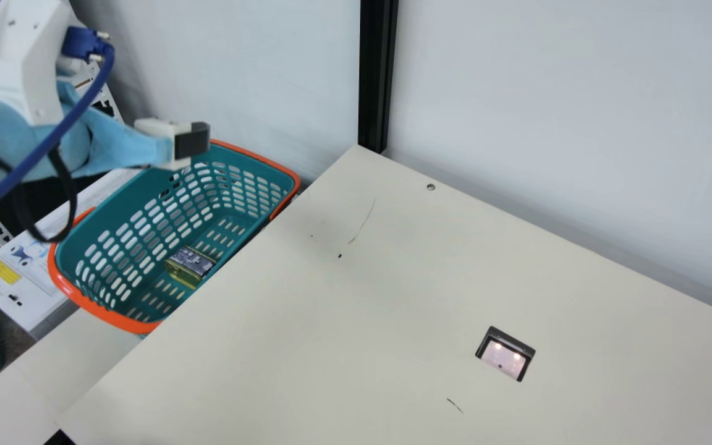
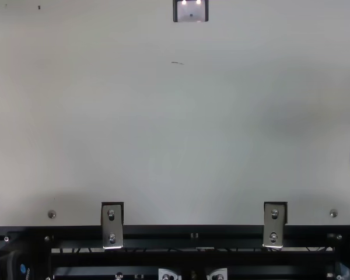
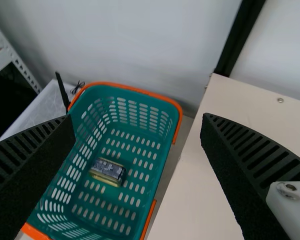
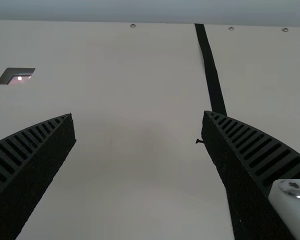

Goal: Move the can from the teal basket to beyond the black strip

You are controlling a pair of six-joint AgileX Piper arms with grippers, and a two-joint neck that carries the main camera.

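In the main view, my left gripper (image 1: 167, 143) is above the far left part of the teal basket (image 1: 164, 232). The can (image 1: 189, 267), gold with a dark printed face, lies on the basket's bottom. The left wrist view shows my left gripper (image 3: 138, 120) open, its fingers wide apart, with the can (image 3: 107, 172) lower down inside the teal basket (image 3: 164, 107). My right gripper (image 4: 139, 116) stands open above the table, nothing held. A long black strip (image 4: 211, 72) runs along the tabletop, partly hidden by one of its fingers.
The cream table (image 1: 331, 309) borders the basket, which has an orange rim and sits beside the edge. A dark post (image 1: 378, 74) rises at the far corner against the pale wall. A rectangular cutout (image 1: 505, 354) is in the tabletop. Metal brackets (image 2: 112, 224) line the near edge.
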